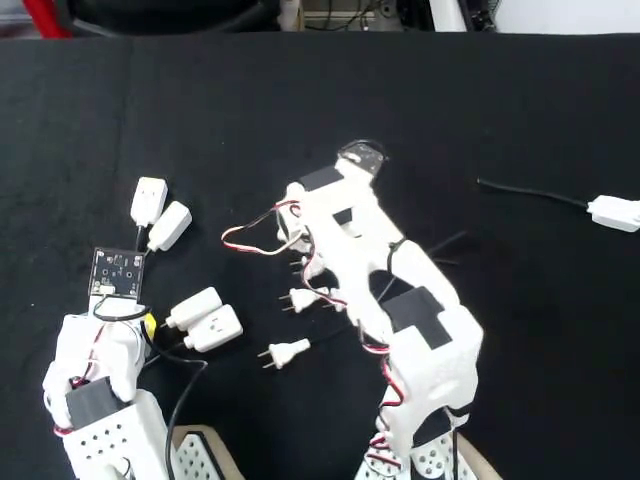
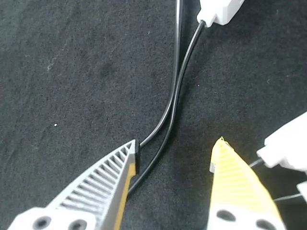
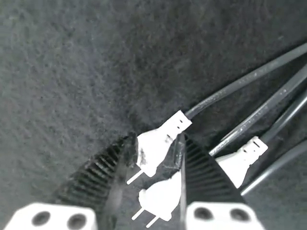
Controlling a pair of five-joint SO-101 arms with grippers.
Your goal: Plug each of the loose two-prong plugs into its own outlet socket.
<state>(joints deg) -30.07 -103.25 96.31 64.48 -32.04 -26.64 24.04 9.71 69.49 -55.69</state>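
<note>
My right gripper (image 3: 154,143) is closing on a white two-prong plug (image 3: 157,146) that lies on the black cloth, one finger on each side. Two more white plugs lie close by, one (image 3: 160,197) just below the first plug and one (image 3: 240,162) beside the black cables. In the high view the right arm (image 1: 350,240) covers that spot, with loose plugs (image 1: 288,352) (image 1: 305,298) beside it. My left gripper (image 2: 176,143) stands open over two black cables (image 2: 172,103). White outlet sockets (image 1: 205,320) lie next to it, and another pair (image 1: 158,212) farther back.
A further white socket (image 1: 612,212) with a black cable lies at the far right. Red and white wires (image 1: 250,235) loop off the right arm. The black cloth (image 1: 320,90) stretches to the back edge, where room clutter stands behind it.
</note>
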